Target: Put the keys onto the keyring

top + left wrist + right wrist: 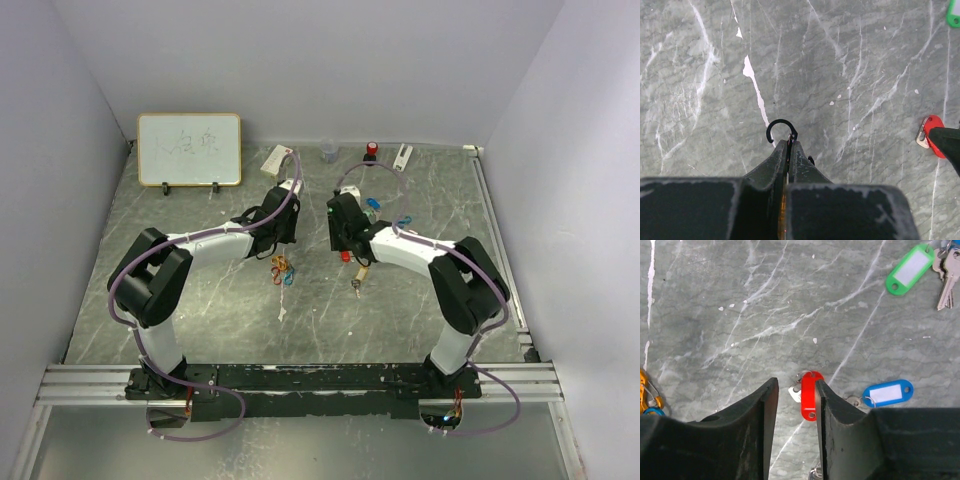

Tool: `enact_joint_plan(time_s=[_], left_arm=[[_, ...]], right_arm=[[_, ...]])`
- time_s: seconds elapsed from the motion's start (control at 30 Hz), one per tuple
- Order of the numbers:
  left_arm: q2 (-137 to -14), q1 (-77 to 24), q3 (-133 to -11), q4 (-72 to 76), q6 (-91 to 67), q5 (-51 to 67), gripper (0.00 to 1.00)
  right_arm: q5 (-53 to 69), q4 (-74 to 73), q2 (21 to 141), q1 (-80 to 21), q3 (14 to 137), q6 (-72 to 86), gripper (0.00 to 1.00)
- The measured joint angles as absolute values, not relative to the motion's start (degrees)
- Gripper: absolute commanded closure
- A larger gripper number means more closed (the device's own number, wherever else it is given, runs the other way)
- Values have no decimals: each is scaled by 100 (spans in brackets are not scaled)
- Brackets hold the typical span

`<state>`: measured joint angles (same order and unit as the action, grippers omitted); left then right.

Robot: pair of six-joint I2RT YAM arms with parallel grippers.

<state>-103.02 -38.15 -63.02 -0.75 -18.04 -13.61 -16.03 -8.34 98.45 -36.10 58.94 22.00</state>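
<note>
My left gripper (789, 143) is shut on a black hooked ring (779, 129), which sticks out past the fingertips just above the table. My right gripper (795, 385) is open and low over the table. A key with a red tag (808, 395) lies on the table below its fingertips. A blue-tagged key (888, 392) lies just to its right and a green-tagged key (910, 267) farther off. In the top view both grippers, left (283, 236) and right (345, 240), face each other mid-table. A yellow-tagged key (360, 275) lies nearby.
Orange and blue carabiner clips (282, 268) lie under the left gripper and show at the edge of the right wrist view (647, 394). A whiteboard (189, 149), a small cup (327, 150) and a red-capped item (371, 150) stand along the back wall.
</note>
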Motion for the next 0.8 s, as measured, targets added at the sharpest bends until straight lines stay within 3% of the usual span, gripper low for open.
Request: enact_joint_plan(time_s=[0.8], left_arm=[[-10296,-3815,-6184,-56,-1804,-1376,93]], right_arm=[[-1846,-1723,10781,-3706,6685,2698,62]])
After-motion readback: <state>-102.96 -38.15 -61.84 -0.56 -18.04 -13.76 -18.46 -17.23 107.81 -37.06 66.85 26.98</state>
